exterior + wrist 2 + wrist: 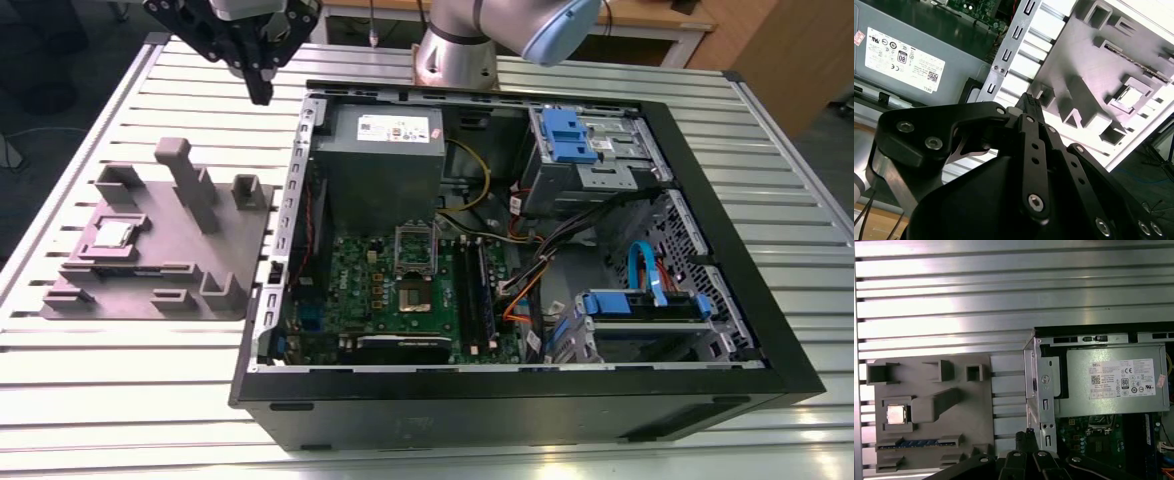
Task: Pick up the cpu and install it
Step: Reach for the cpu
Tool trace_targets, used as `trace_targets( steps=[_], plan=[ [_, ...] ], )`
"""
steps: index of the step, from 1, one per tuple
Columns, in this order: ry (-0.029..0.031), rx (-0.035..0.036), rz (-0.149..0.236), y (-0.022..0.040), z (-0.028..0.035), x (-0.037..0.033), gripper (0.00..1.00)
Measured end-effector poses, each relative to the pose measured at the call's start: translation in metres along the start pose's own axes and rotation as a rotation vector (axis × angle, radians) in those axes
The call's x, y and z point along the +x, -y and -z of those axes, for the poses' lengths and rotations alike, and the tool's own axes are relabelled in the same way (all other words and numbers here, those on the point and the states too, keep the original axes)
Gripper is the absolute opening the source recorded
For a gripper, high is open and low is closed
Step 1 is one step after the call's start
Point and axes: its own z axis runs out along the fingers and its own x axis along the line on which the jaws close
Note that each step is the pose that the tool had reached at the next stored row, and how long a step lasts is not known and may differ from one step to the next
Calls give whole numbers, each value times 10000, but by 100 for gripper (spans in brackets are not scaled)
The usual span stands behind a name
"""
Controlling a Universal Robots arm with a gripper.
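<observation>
Step in hand, I'd judge: approach, pre-pickup. End effector (260,92) is hovering in the exterior view's upper left, clenched & gripping nothing. The cpu (114,235) is sitting in a pocket of the grey holder (187,275) at the exterior view's left, well apart from it, beside the open pc case (534,405). A grasp prob. calls for parting the fingers & centring over the chip. Ribbed metal tabletop (134,380) is carrying everything; wooden furniture (787,50) is showing upper right.
</observation>
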Motion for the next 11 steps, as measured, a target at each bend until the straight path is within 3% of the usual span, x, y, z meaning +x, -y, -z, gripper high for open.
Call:
trace_targets(
  steps=[11],
  plan=[
    [1, 0, 0, 4, 1, 56, 10]
  ],
)
